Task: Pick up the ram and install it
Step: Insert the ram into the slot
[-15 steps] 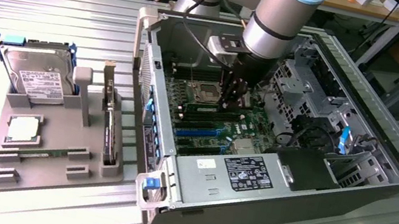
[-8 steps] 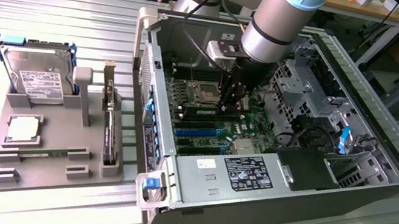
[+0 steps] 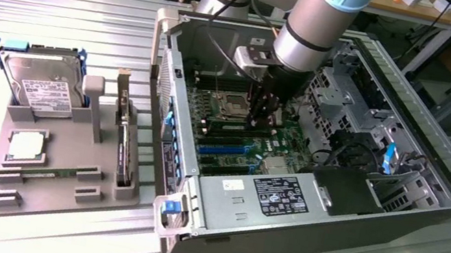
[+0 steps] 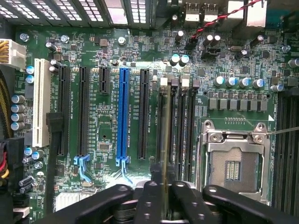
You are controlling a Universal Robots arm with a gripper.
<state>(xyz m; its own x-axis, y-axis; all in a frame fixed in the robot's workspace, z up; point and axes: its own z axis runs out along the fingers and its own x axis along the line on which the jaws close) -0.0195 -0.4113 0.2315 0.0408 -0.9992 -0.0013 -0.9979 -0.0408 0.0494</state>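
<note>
One claw (image 4: 163, 189) deep inside open PC case (image 3: 223, 244), nipped onto ram (image 4: 164, 135); arm (image 3: 319, 18) steep above claw; ram upright betw. fingers (image 4: 152, 198), thin edge toward wrist cam, long side in line w/ black mem slots (image 4: 180, 130) right below claw; can't tell if seated or just above; empty CPU socket (image 4: 233, 163) just beside claw; blue slot (image 4: 123, 116) on other side, a bit further off; tray (image 3: 54, 201) well apart from claw, outside case, w/ hard drive (image 3: 42, 87), silver chip (image 3: 25, 145), upright card (image 3: 124, 115), green stick (image 3: 45, 173) standing on long edge.
</note>
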